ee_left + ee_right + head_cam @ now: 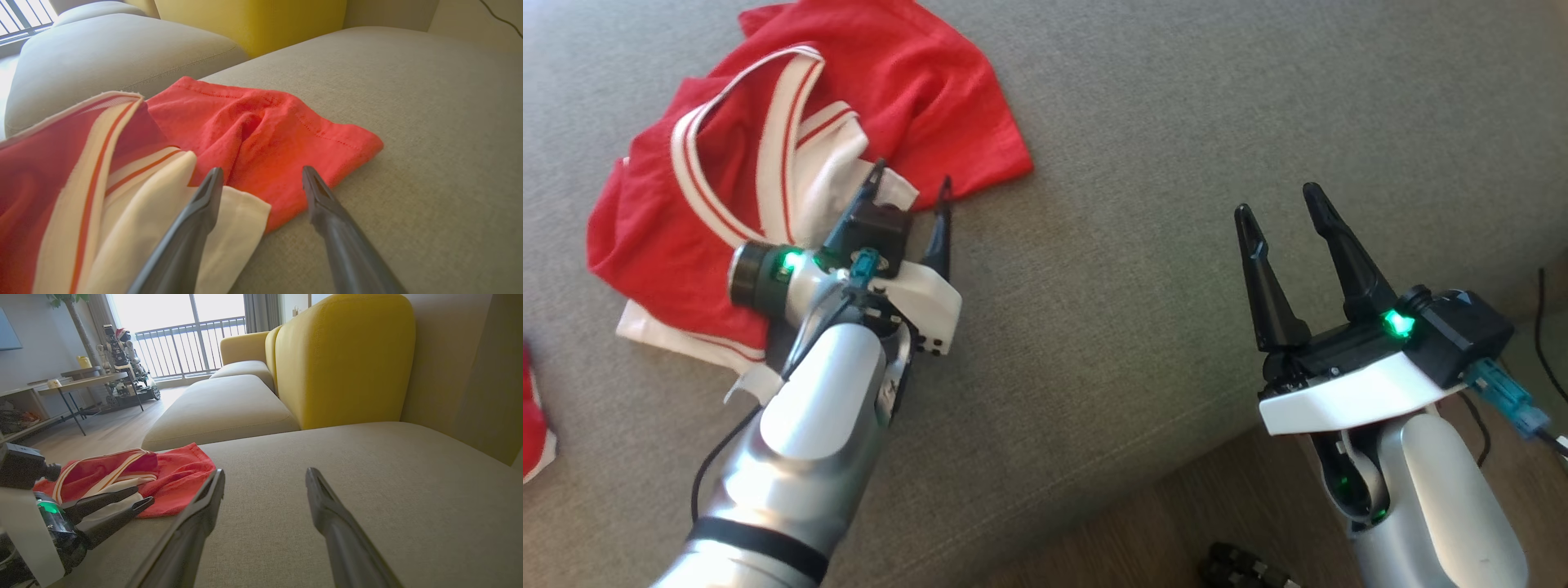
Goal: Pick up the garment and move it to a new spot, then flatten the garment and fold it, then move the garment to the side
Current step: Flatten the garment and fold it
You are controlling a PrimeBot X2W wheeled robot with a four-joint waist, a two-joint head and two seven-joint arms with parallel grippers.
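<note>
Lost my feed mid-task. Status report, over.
Left end effector open, tips at edge of red-and-white garment, nothing held. Right end effector open above sofa cushion. Garment crumpled, unfolded. No obstruction seen.

Garment point(792, 139) partly hidden behind left arm point(800, 425), red cloth point(533, 425) edge-cropped, possibly clothing

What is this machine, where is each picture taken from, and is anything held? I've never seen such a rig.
It is a two-armed robot. One picture looks down from its head; the other two look out from its wrists. A crumpled red garment with white striped trim lies on a grey fabric sofa cushion. The left claw is open, poised over the garment's edge; the right claw is open above bare cushion. Nothing is held.
</note>
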